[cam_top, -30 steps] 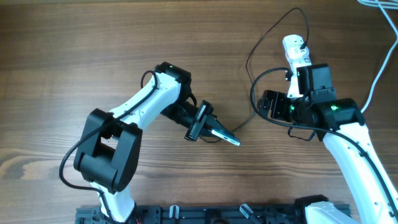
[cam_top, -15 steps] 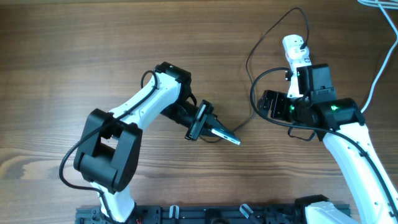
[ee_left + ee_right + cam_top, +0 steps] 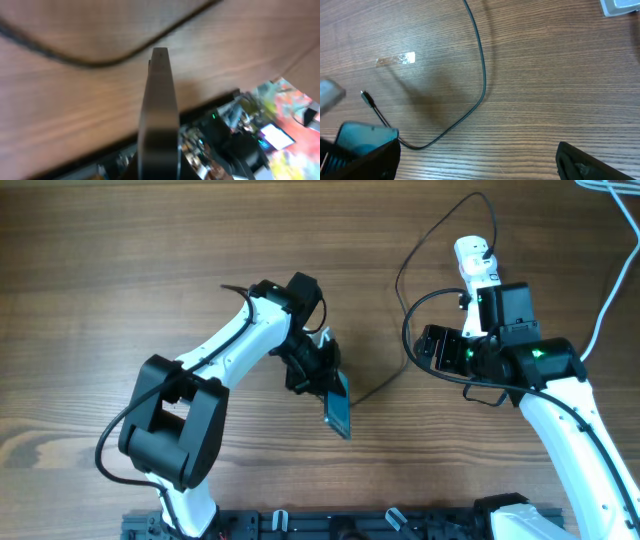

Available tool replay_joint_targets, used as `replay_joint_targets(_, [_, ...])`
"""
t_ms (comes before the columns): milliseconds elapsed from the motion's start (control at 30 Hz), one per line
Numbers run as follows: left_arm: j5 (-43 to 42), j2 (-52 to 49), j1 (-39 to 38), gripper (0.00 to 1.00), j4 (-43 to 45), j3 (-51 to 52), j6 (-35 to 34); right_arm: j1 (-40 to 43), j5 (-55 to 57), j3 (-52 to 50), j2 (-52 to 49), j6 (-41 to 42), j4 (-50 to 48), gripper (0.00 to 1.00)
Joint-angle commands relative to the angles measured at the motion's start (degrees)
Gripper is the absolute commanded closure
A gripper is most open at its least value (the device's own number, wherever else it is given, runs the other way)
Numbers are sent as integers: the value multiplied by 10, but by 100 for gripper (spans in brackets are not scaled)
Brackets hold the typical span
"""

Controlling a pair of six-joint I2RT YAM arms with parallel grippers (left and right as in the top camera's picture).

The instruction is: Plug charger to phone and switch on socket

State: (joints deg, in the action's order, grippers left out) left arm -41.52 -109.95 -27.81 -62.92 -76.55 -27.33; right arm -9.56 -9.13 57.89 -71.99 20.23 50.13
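Over brown wood-grain table [image 3: 120, 260], left end effector [image 3: 323, 378] tight around phone [image 3: 338, 412], right end effector [image 3: 427, 348] jaws apart.

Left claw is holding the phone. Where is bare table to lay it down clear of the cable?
Widest bare wood: the table at top left, above the left arm. Also a patch below the phone, between the two arms. Crowded: from the left claw rightward, where the charger cable loops up to the socket past the right arm.
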Motion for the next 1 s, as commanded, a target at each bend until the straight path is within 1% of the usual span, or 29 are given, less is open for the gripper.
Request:
replay_joint_targets(0, [9,5,9,96,24,-3,12,2,8,-1,1,-7,-1,1])
replay_joint_targets(100, [-89,5,48,96,25,-3,102,1,8,-1,1,-7,-1,0])
replay_joint_targets(167, [-159,5,87,96,25,-3,137,1,8,-1,1,-7,-1,0])
replay_joint_targets(200, [-177,5,103,96,25,-3,142,2,8,-1,1,-7,-1,0])
replay_joint_targets(233, [-192,5,121,96,23,-3,151,1,8,-1,1,-7,-2,0])
replay_joint_targets(300, [-194,5,153,96,10,-3,162,1,7,-1,1,0,-9,0])
replay_joint_targets(400, [-194,5,195,96,-30,-3,220,1,0,0,1,15,-46,0])
replay_joint_targets(433, [-194,5,207,96,-47,-3,231,1,-31,0,1,19,-39,0])
replay_joint_targets(467, [-199,5,219,96,-68,-3,240,2,-82,0,1,27,-52,2])
replay_joint_targets(500, [-213,5,230,96,-90,-3,250,0,-154,0,-1,9,-80,22])
replay_joint_targets(533, [-246,5,240,96,-116,-3,276,-4,-215,0,-2,-1,-107,62])
replay_joint_targets(567, [-280,5,249,96,-137,-3,306,-7,-230,3,-6,6,-117,81])
replay_joint_targets(600, [-321,5,263,96,-160,-3,341,-11,-230,15,-12,11,-112,92])
replay_joint_targets(633, [-355,5,284,96,-174,-3,362,-14,-231,30,-19,6,-94,95])
replay_joint_targets(767, [-371,5,361,96,-171,-3,361,-49,-219,103,-51,-55,-8,95])
replay_joint_targets(867, [-367,5,409,96,-175,-3,362,-104,-162,150,-90,-89,37,95])
replay_joint_targets(933, [-350,5,426,96,-174,-3,362,-150,-137,163,-127,-114,33,75])
replay_joint_targets(967, [-338,4,432,96,-171,-3,361,-172,-125,165,-147,-122,22,67])
